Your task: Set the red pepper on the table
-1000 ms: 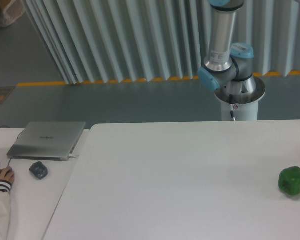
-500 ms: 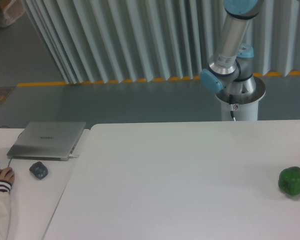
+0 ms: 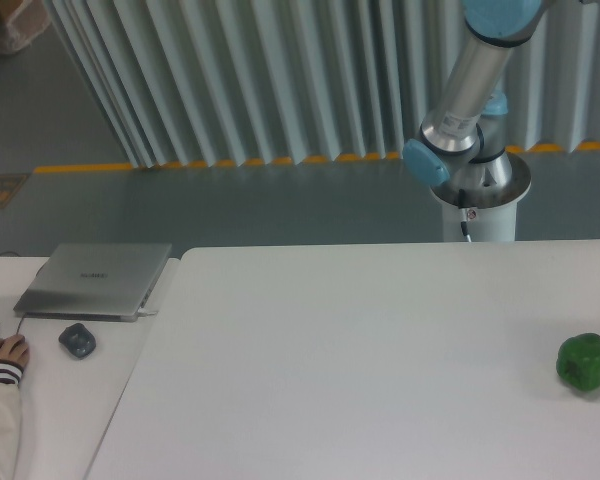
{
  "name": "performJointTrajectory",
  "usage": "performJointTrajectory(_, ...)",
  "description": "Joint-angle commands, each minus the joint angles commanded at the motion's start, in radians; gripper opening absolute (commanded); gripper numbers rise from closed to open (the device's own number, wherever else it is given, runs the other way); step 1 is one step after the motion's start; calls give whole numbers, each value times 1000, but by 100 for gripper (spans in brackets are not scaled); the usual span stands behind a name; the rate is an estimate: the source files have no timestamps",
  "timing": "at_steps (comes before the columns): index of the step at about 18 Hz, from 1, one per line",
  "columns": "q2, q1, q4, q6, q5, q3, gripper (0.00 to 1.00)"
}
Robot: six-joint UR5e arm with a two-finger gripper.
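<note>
The red pepper is out of view in this frame. Only the lower links of my arm (image 3: 467, 90) show, rising from its white pedestal (image 3: 478, 205) behind the far edge of the white table (image 3: 330, 360) and leaving the frame at the top right. The gripper itself is beyond the frame's right edge and cannot be seen.
A green bell pepper (image 3: 585, 361) sits near the table's right edge. On the adjoining desk at left lie a closed grey laptop (image 3: 95, 279) and a dark mouse (image 3: 77, 340). A person's hand (image 3: 2, 352) in a striped sleeve rests at the far left.
The arm's silver link has tilted over to the right, its upper end swinging toward the top right corner. The green pepper and the desk items have not moved.
</note>
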Motion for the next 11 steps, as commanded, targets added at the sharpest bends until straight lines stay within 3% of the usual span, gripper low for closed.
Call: performJointTrajectory(11,-48,-15,29,-5,-20,26,100)
